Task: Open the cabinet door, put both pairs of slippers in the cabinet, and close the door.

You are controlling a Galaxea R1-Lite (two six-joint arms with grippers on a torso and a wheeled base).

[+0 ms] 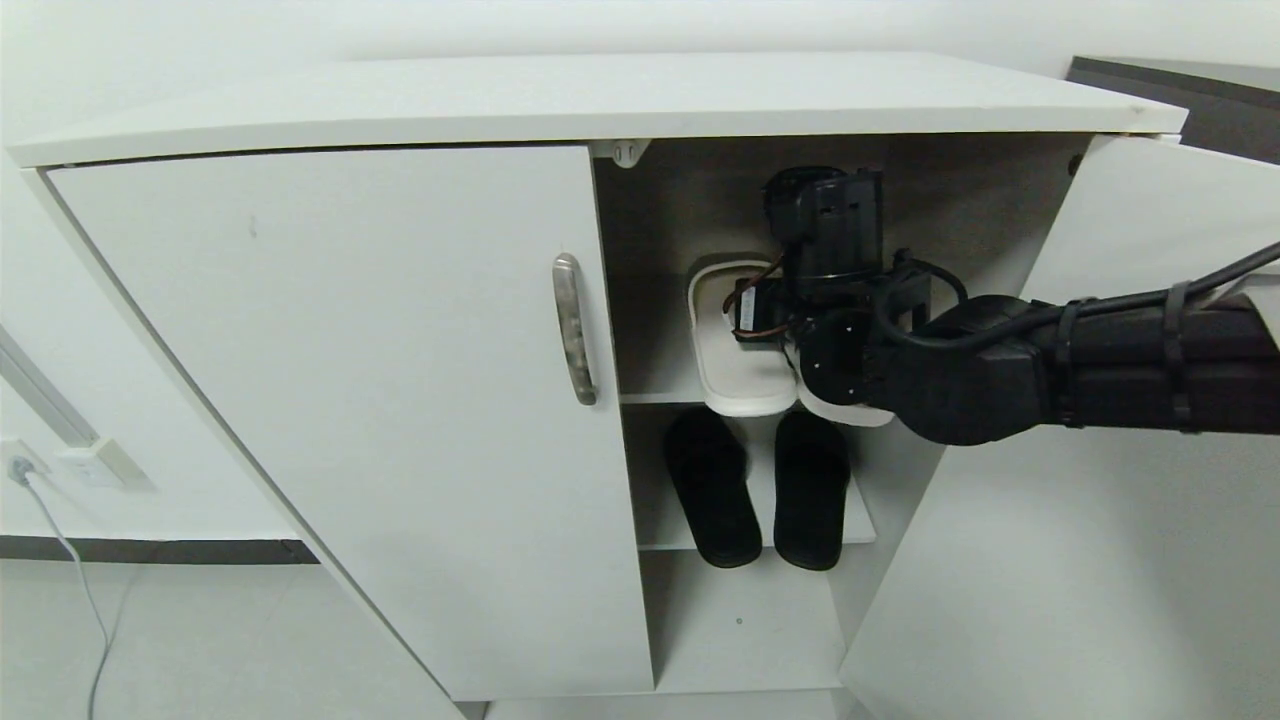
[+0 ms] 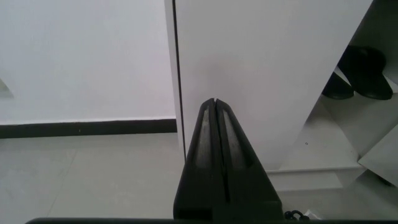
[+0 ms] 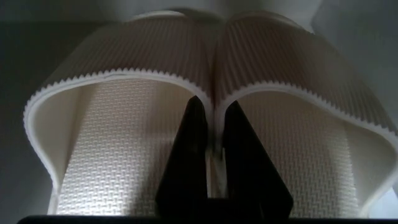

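The white cabinet (image 1: 600,95) has its left door (image 1: 350,400) closed and its right door (image 1: 1150,230) swung open. A pair of black slippers (image 1: 760,490) lies on the middle shelf, also seen as black slippers (image 2: 364,74) in the left wrist view. White slippers (image 1: 740,370) sit on the upper shelf (image 1: 650,398), heels overhanging its front edge. My right gripper (image 3: 214,109) is inside the cabinet, shut on the two white slippers (image 3: 124,155) where their inner edges meet. My left gripper (image 2: 214,102) is shut and holds nothing, low down in front of the closed door (image 2: 261,62).
A metal handle (image 1: 572,328) is on the closed door's right edge. The open door stands behind my right arm. A wall socket with a cable (image 1: 20,468) is at the far left. Bare floor (image 2: 93,174) lies left of the cabinet.
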